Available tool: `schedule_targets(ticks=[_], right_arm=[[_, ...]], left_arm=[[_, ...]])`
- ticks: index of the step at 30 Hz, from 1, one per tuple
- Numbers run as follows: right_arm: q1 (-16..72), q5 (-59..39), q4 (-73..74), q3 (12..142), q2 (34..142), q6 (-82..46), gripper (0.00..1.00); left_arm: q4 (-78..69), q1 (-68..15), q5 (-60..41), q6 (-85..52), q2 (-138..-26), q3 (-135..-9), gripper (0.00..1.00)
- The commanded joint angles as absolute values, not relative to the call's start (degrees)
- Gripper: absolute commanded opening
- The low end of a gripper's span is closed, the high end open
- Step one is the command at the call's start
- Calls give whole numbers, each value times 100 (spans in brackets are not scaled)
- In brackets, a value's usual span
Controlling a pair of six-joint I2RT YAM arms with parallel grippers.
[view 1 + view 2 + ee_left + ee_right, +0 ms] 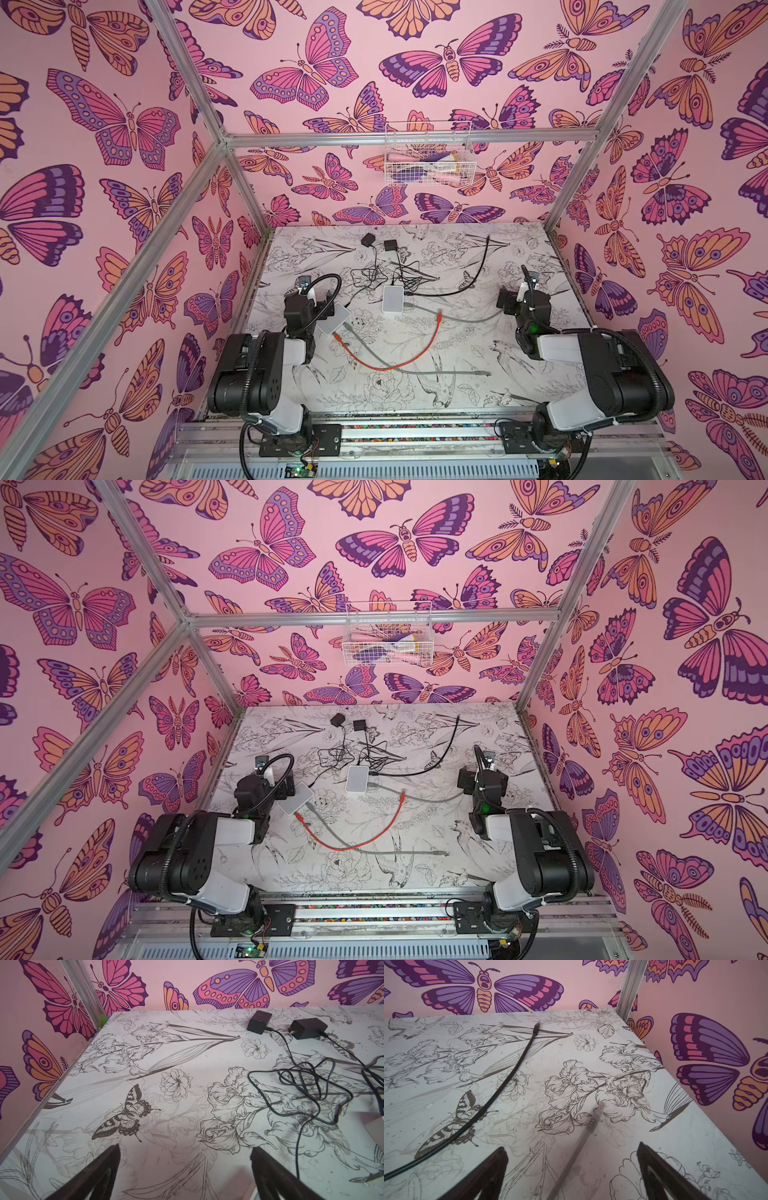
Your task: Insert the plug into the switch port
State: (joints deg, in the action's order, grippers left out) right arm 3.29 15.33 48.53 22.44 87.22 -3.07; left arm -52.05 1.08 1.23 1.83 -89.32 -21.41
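White wire basket [415, 178] of pink and purple items high on the far butterfly wall [365, 58]; two black power adapters [368, 240] side by side near the far edge of the flower-printed table [449, 257], thin cords [376, 274] tangled just nearer.

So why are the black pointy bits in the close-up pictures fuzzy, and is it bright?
Left wrist view: the left gripper sits very near the lens, so its fingers look dark and soft-edged. Right wrist view: same for the right gripper. Both top views: soft, even light, faint shadows, no glare on the table.
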Motion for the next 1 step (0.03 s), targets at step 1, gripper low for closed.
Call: schedule_targets(ticks=[1], right_arm=[[315, 1485, 4803, 2237, 8652, -413, 99]], left_arm=[[-5201, 88, 42, 105, -8884, -2127, 99]])
